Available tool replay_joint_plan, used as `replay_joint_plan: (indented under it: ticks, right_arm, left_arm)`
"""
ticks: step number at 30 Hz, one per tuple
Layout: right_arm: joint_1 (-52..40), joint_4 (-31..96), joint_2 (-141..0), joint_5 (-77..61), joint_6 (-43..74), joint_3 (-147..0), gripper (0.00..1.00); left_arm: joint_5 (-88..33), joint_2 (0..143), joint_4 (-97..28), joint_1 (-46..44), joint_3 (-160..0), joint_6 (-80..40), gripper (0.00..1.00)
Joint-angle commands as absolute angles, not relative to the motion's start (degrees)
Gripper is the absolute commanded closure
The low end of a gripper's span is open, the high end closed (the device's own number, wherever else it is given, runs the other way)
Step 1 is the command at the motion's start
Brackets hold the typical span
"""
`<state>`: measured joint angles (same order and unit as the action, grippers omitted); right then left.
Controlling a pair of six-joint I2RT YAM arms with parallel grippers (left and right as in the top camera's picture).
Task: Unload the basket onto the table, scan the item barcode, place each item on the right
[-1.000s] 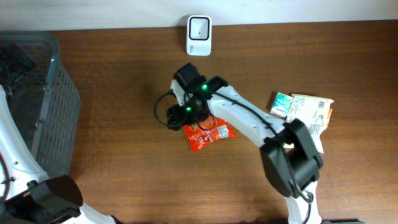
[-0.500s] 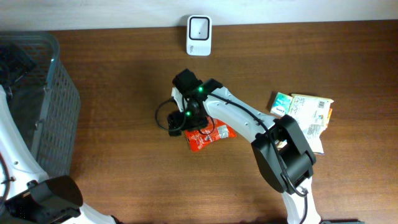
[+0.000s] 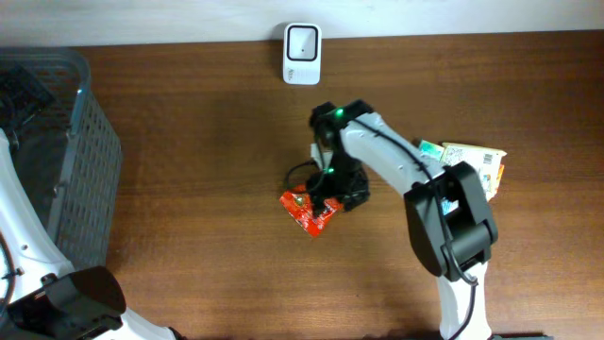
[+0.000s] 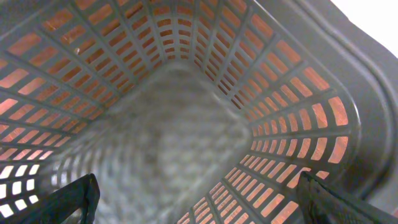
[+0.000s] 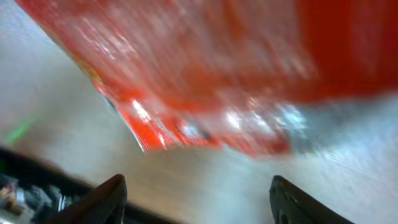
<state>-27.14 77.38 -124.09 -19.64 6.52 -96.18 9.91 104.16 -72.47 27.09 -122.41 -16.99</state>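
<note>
One red packet [image 3: 310, 212], glossy, probably light, limp and slippery, best pinched at a flat sealed edge; right gripper [image 5: 198, 190] hovers close, fingers apart, clamping nothing.

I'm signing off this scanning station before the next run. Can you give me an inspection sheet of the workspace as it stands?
Surface: brown wooden table, no spills seen.
Job's things: red foil snack packet mid-table; white box-shaped scanner at the far edge, apart from the packet.
Clutter: teal carton and cream printed carton together at the right; grey slotted plastic basket at the left.
Grippers: left gripper open inside the basket, holding nothing; right gripper open, close to the packet, contact cannot be told.
Cables: black cable loop beside the right gripper.
Surroundings: pale strip beyond the table; nothing else seen.
</note>
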Motion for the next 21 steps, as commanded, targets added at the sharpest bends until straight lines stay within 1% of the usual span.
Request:
replay_joint_plan:
  ticks: [1,3,7,8,10,14,17,21]
  right_arm:
    - [-25.56,81.41,-123.79,-20.78,-0.54,-96.57,0.27]
    - [-25.32,83.29,-123.81,-18.90,-1.72,-96.55,0.27]
    - [-25.43,82.15,-123.94,-12.21,-1.15,-96.53,0.28]
    - [-25.43,81.14,-124.07,-11.44,-1.04,-96.53,0.30]
    - [-25.43,78.11,-124.14,-9.39,-1.04,-96.36,0.36]
    - [-25.39,69.87,-124.14,-4.14,-0.38,-94.24,0.41]
    - [-25.36,63.83,-124.14,0.84,-0.34,-92.79,0.42]
    - [-25.36,56.90,-124.14,8.51,-1.45,-92.71,0.41]
  left_arm:
    - [10.15,104.12,-72.36,27.18,-122.34,-17.54,0.01]
    - [10.15,104.12,-72.34,27.18,-122.34,-17.54,0.01]
    - [10.15,104.12,-72.36,27.18,-122.34,-17.54,0.01]
    - [10.15,104.12,-72.36,27.18,-122.34,-17.54,0.01]
    - [10.15,104.12,-72.36,27.18,-122.34,-17.54,0.01]
    - [10.15,104.12,-72.36,27.18,-122.34,-17.54,0.01]
    - [10.15,104.12,-72.36,27.18,-122.34,-17.54,0.01]
    - [10.15,104.12,-72.36,27.18,-122.34,-17.54,0.01]
